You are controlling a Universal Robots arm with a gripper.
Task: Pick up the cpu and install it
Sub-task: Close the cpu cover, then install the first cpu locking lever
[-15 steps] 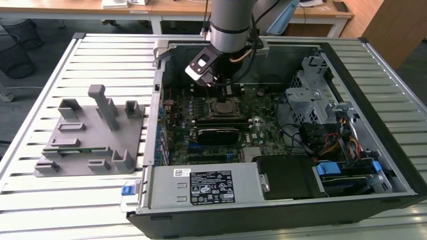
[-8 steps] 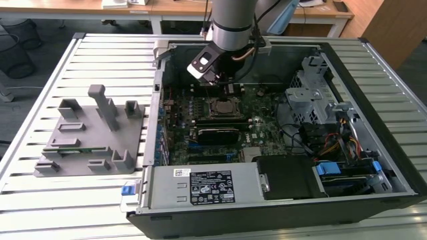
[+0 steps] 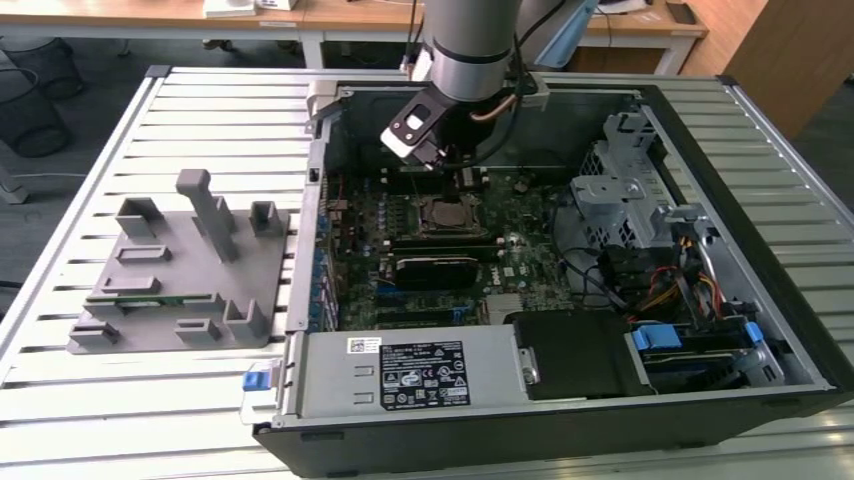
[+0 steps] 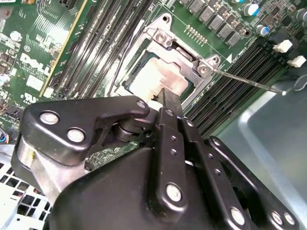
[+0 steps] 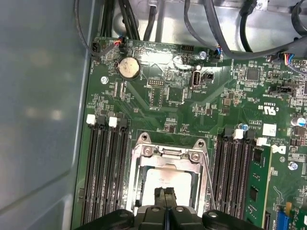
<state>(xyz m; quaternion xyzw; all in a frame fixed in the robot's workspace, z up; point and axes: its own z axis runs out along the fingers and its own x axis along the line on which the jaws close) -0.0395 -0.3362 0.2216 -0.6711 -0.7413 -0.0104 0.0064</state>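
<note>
In the exterior view, the arm is reaching down into an open black computer case point(image 3: 694, 420) lying on a slatted metal bench point(image 3: 80, 400). The gripper point(image 3: 430, 165) is hanging over the green motherboard point(image 3: 527, 255), just above the square socket frame point(image 3: 442, 213). On the exterior view's left, a grey plastic fixture point(image 3: 180, 285) with blocky upright posts is sitting on the bench, with a narrow green memory stick point(image 3: 147, 297) lying in it. The fingertips are too small here to judge.

In the second wrist view, the black, bolted gripper point(image 4: 165, 98) is taking up the foreground. Its two fingers point(image 4: 171, 103) are pressed together with no gap, gripping nothing, their tips hovering right over the cpu point(image 4: 158, 79). The cpu, a flat chip with a dull silvery top, is lying inside the metal socket frame point(image 4: 204, 67); the frame's plate is hiding its edges, and I cannot tell whether the tips are touching it.

In the first wrist view, the clenched fingers point(image 5: 160, 196) are showing as a thin dark pair over the cpu point(image 5: 165, 179), which is sitting in the socket frame point(image 5: 144, 153) between rows of black memory slots point(image 5: 103, 167). The gripper is cutting off the chip's near edge.
</note>
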